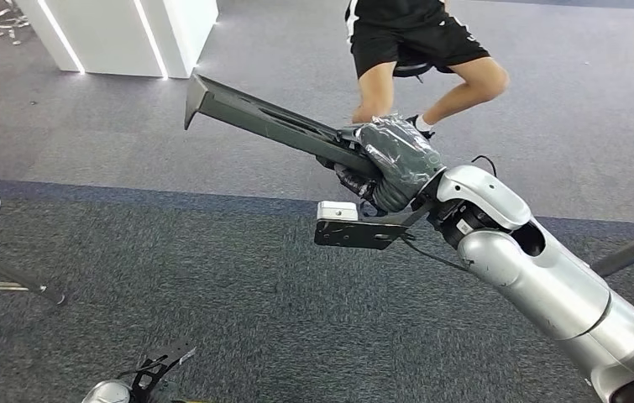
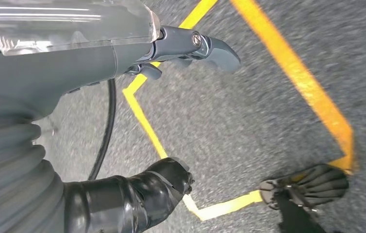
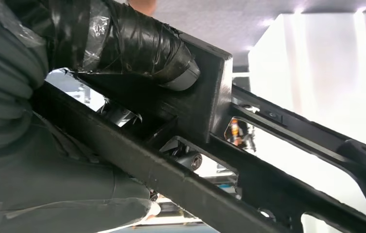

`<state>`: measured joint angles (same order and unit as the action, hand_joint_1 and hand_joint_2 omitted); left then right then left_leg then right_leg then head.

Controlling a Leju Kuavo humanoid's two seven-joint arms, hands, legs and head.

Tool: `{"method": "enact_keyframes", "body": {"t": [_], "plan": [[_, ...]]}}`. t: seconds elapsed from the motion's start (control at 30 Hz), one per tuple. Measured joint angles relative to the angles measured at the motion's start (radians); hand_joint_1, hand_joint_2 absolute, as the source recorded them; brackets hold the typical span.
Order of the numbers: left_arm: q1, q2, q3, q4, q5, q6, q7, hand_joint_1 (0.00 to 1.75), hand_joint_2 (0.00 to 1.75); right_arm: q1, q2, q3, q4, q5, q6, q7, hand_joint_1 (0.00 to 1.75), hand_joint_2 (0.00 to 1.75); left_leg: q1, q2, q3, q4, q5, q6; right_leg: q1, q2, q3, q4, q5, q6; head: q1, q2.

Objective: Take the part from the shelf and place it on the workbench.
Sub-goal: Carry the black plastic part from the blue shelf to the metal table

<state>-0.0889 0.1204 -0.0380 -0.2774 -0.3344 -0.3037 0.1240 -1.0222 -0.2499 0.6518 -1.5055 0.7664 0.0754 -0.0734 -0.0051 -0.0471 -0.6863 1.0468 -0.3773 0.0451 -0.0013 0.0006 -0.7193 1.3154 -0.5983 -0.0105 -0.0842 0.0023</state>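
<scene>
Part [image 1: 271,122], a long dark bracket, is riding in the air above the carpet [image 1: 212,294], its long axis running far-left from the right hand [image 1: 389,164]. Fingers [image 3: 137,48] are clamping its near end; left hand [image 2: 122,97] is hanging low, holding nothing, fingers apart. No worktop in sight, person [image 1: 414,50] sitting beyond.

You are looking at a long dark matt bar-shaped part [image 1: 271,122], seemingly plastic, gripped by a right hand [image 1: 393,159] wearing glossy crinkled film. The silver arm shell [image 1: 548,285] is gleaming smooth above rough grey carpet [image 1: 212,285].
</scene>
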Motion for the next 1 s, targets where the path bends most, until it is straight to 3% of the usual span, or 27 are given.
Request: {"method": "enact_keyframes", "body": {"t": [0.03, 0.1, 0.13, 0.17, 0.23, 0.27, 0.33, 0.4, 0.43, 0.47, 0.5, 0.53, 0.57, 0.6, 0.63, 0.67, 0.7, 0.77, 0.83, 0.9, 0.97, 1.0], "plan": [[0.002, -0.001, 0.001, 0.000, 0.000, 0.000, -0.001, 0.00, 1.75, -0.001, 0.000, 0.001, 0.000, 0.000, 0.000, 0.001, 1.75, 1.75, -0.005, -0.016, -0.010, 0.000, 0.010, 0.003, 0.015, 0.008, 0.033, -0.040, 0.021, -0.018, 0.000, 0.000], [0.003, -0.009, 0.001, 0.001, 0.000, -0.001, -0.002, 0.00, 1.75, -0.007, 0.000, 0.002, -0.001, 0.000, 0.000, 0.003, 1.75, 1.75, -0.009, -0.044, -0.028, -0.001, 0.030, 0.004, 0.042, 0.043, 0.123, -0.175, 0.062, -0.059, -0.001, 0.000], [0.004, -0.014, 0.002, 0.002, 0.000, -0.002, -0.002, 0.00, 1.75, -0.012, 0.000, 0.002, -0.002, 0.000, -0.001, 0.004, 1.75, 1.75, -0.007, -0.056, -0.033, -0.005, 0.040, 0.002, 0.051, 0.056, 0.155, -0.230, 0.077, -0.071, -0.001, 0.000], [0.004, -0.017, 0.002, 0.002, 0.000, -0.002, -0.003, 0.00, 1.75, -0.016, 0.000, 0.002, -0.004, 0.000, -0.001, 0.004, 1.75, 1.75, -0.003, -0.067, -0.036, -0.010, 0.051, -0.003, 0.055, 0.062, 0.171, -0.263, 0.085, -0.078, -0.001, 0.000], [0.006, -0.020, 0.004, 0.003, 0.000, -0.003, -0.003, 0.00, 1.75, -0.023, 0.002, 0.003, -0.005, 0.000, -0.001, 0.004, 1.75, 1.75, 0.005, -0.091, -0.035, -0.029, 0.076, -0.015, 0.058, 0.044, 0.175, -0.287, 0.106, -0.081, 0.003, 0.000], [0.008, -0.020, 0.005, 0.004, 0.001, -0.003, -0.002, 0.00, 1.75, -0.024, 0.002, 0.005, -0.005, 0.000, -0.001, 0.004, 1.75, 1.75, 0.004, -0.092, -0.035, -0.038, 0.083, -0.018, 0.055, 0.029, 0.177, -0.305, 0.121, -0.081, 0.005, 0.000], [0.012, -0.019, 0.008, 0.005, 0.006, -0.005, -0.003, 0.00, 1.75, -0.025, 0.006, 0.008, -0.005, 0.000, -0.001, 0.005, 1.75, 1.75, -0.002, -0.050, -0.047, -0.024, 0.052, -0.026, 0.046, -0.001, 0.182, -0.349, 0.158, -0.076, 0.005, 0.000], [0.012, -0.018, 0.019, 0.006, 0.015, -0.010, -0.012, 0.00, 1.75, -0.027, 0.007, 0.010, -0.005, 0.000, -0.001, 0.006, 1.75, 1.75, 0.004, 0.010, -0.077, 0.066, -0.033, -0.039, 0.036, -0.028, 0.174, -0.373, 0.183, -0.062, 0.004, 0.000], [0.011, -0.018, 0.024, 0.006, 0.018, -0.014, -0.017, 0.00, 1.75, -0.028, 0.007, 0.011, -0.005, 0.000, -0.001, 0.007, 1.75, 1.75, 0.013, 0.024, -0.092, 0.127, -0.066, -0.050, 0.032, -0.044, 0.166, -0.375, 0.191, -0.055, 0.004, 0.000], [0.011, -0.017, 0.027, 0.006, 0.020, -0.016, -0.022, 0.00, 1.75, -0.027, 0.007, 0.012, -0.005, 0.000, -0.001, 0.007, 1.75, 1.75, 0.023, 0.032, -0.101, 0.178, -0.080, -0.062, 0.026, -0.060, 0.156, -0.374, 0.197, -0.046, 0.004, 0.000], [0.011, -0.017, 0.029, 0.006, 0.022, -0.018, -0.025, 0.00, 1.75, -0.025, 0.007, 0.014, -0.005, 0.000, -0.001, 0.007, 1.75, 1.75, 0.035, 0.038, -0.097, 0.204, -0.072, -0.075, 0.020, -0.076, 0.145, -0.370, 0.202, -0.037, 0.004, 0.000], [0.013, -0.017, 0.030, 0.006, 0.022, -0.019, -0.026, 0.00, 1.75, -0.025, 0.007, 0.015, -0.005, 0.000, -0.001, 0.007, 1.75, 1.75, 0.047, 0.045, -0.078, 0.196, -0.052, -0.091, 0.012, -0.092, 0.132, -0.364, 0.207, -0.028, 0.004, 0.000], [0.013, -0.018, 0.032, 0.006, 0.023, -0.020, -0.026, 0.00, 1.75, -0.024, 0.007, 0.015, -0.005, 0.000, -0.001, 0.007, 1.75, 1.75, 0.060, 0.060, -0.039, 0.154, -0.031, -0.109, 0.004, -0.106, 0.117, -0.352, 0.209, -0.018, 0.004, 0.000], [0.012, -0.019, 0.033, 0.006, 0.023, -0.020, -0.027, 0.00, 1.75, -0.025, 0.007, 0.015, -0.006, 0.000, -0.001, 0.007, 1.75, 1.75, 0.065, 0.084, 0.008, 0.095, -0.031, -0.129, -0.002, -0.118, 0.100, -0.336, 0.209, -0.007, 0.001, 0.000], [0.010, -0.020, 0.036, 0.006, 0.023, -0.020, -0.028, 0.00, 1.75, -0.026, 0.006, 0.015, -0.006, 0.000, -0.001, 0.008, 1.75, 1.75, 0.065, 0.101, 0.041, 0.049, -0.036, -0.135, -0.006, -0.129, 0.085, -0.318, 0.205, 0.005, 0.000, 0.000], [0.009, -0.021, 0.038, 0.006, 0.024, -0.019, -0.029, 0.00, 1.75, -0.027, 0.005, 0.015, -0.007, 0.000, -0.001, 0.008, 1.75, 1.75, 0.062, 0.114, 0.062, 0.017, -0.053, -0.132, -0.007, -0.139, 0.074, -0.299, 0.199, 0.016, -0.002, 0.000], [0.008, -0.020, 0.041, 0.005, 0.024, -0.019, -0.029, 0.00, 1.75, -0.027, 0.004, 0.016, -0.008, 0.000, -0.001, 0.008, 1.75, 1.75, 0.055, 0.113, 0.065, 0.010, -0.070, -0.118, -0.008, -0.148, 0.068, -0.285, 0.193, 0.025, -0.003, 0.000], [0.012, -0.014, 0.045, 0.006, 0.024, -0.018, -0.030, 0.00, 1.75, -0.025, 0.003, 0.017, -0.007, 0.000, -0.001, 0.008, 1.75, 1.75, 0.048, 0.089, 0.053, 0.015, -0.075, -0.077, -0.015, -0.156, 0.068, -0.270, 0.186, 0.038, 0.000, 0.000], [0.014, -0.011, 0.047, 0.006, 0.024, -0.018, -0.030, 0.00, 1.75, -0.024, 0.003, 0.018, -0.007, 0.000, -0.001, 0.008, 1.75, 1.75, 0.043, 0.068, 0.046, 0.017, -0.066, -0.052, -0.026, -0.103, 0.058, -0.236, 0.153, 0.046, 0.003, 0.000], [0.013, -0.010, 0.047, 0.006, 0.024, -0.019, -0.029, 0.00, 1.75, -0.023, -0.002, 0.018, -0.006, 0.000, -0.001, 0.008, 1.75, 1.75, 0.037, 0.046, 0.037, 0.016, -0.055, -0.036, -0.024, -0.029, 0.016, -0.129, 0.077, 0.044, 0.005, 0.000], [0.011, -0.010, 0.049, 0.006, 0.025, -0.018, -0.030, 0.00, 1.75, -0.021, -0.006, 0.018, -0.006, 0.000, -0.001, 0.008, 1.75, 1.75, 0.024, 0.017, 0.028, 0.016, -0.046, -0.025, -0.012, -0.005, -0.032, -0.007, 0.020, 0.028, 0.005, 0.000], [0.012, -0.010, 0.050, 0.006, 0.026, -0.017, -0.030, 0.00, 1.75, -0.019, -0.006, 0.018, -0.005, 0.000, -0.001, 0.008, 1.75, 1.75, 0.017, 0.001, 0.023, 0.016, -0.041, -0.021, -0.005, -0.001, -0.039, 0.016, 0.017, 0.016, 0.005, 0.000]]}}
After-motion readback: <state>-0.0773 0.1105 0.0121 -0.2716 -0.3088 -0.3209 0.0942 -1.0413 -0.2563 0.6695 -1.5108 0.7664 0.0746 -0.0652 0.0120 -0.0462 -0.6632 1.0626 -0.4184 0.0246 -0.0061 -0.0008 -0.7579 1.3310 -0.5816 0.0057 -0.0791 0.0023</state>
